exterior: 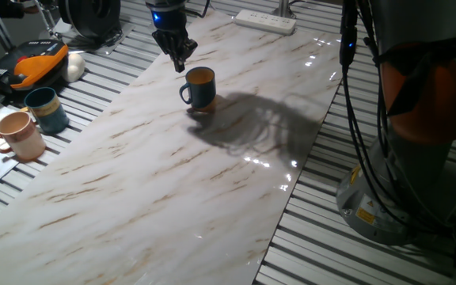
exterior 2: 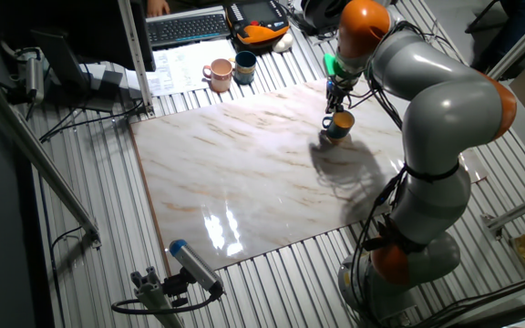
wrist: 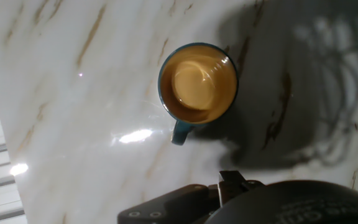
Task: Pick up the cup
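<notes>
The cup (exterior: 200, 89) is a dark navy mug with an orange-tan inside. It stands upright on the marble board (exterior: 172, 190), handle toward the near-left. It also shows in the other fixed view (exterior 2: 338, 127) and, from straight above, in the hand view (wrist: 197, 84), with its handle (wrist: 179, 133) pointing down. My gripper (exterior: 180, 66) hangs just above and behind the cup's rim, apart from it, and also shows in the other fixed view (exterior 2: 333, 107). Its fingers look closed together and hold nothing. The fingertips show at the bottom edge of the hand view.
A teal mug (exterior: 47, 109) and a pinkish-tan mug (exterior: 20, 134) stand off the board at the left. An orange-black device (exterior: 34, 63) lies behind them. A white power strip (exterior: 266, 20) lies at the far edge. The arm's base (exterior: 418, 158) stands at the right.
</notes>
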{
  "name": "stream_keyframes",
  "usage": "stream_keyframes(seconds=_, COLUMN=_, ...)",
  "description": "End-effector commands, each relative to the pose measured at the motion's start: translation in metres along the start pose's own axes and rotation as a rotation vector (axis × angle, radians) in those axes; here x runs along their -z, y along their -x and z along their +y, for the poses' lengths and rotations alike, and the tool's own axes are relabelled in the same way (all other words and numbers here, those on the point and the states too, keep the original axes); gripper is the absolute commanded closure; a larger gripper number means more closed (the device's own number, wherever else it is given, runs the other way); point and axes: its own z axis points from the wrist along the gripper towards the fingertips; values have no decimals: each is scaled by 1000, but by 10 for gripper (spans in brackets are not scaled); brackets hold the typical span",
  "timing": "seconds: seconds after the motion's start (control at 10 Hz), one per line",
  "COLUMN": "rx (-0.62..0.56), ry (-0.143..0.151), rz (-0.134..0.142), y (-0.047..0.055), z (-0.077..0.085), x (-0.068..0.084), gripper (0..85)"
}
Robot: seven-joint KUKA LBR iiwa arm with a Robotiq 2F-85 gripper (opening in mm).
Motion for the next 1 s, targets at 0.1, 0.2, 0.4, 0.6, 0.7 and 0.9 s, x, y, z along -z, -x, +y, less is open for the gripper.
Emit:
stream_keyframes(seconds=0.1, rx=2, ry=7, rz=6, y=0, z=1, x=0, gripper=850)
stream_keyframes(seconds=0.2, rx=4, ry=19, rz=18, y=3, z=6, x=2, gripper=850)
stream_keyframes(seconds=0.4, rx=5, ry=12, rz=11, y=7, z=11, x=1, gripper=850)
stream_keyframes(seconds=0.6, rx=4, ry=16, rz=17, y=8, z=14, x=1, gripper=850)
stream_keyframes(seconds=0.7, rx=4, ry=18, rz=20, y=8, z=16, x=-1, gripper=850)
stream_keyframes(seconds=0.9, rx=-4, ry=9, rz=16, y=7, z=17, x=-3, gripper=850)
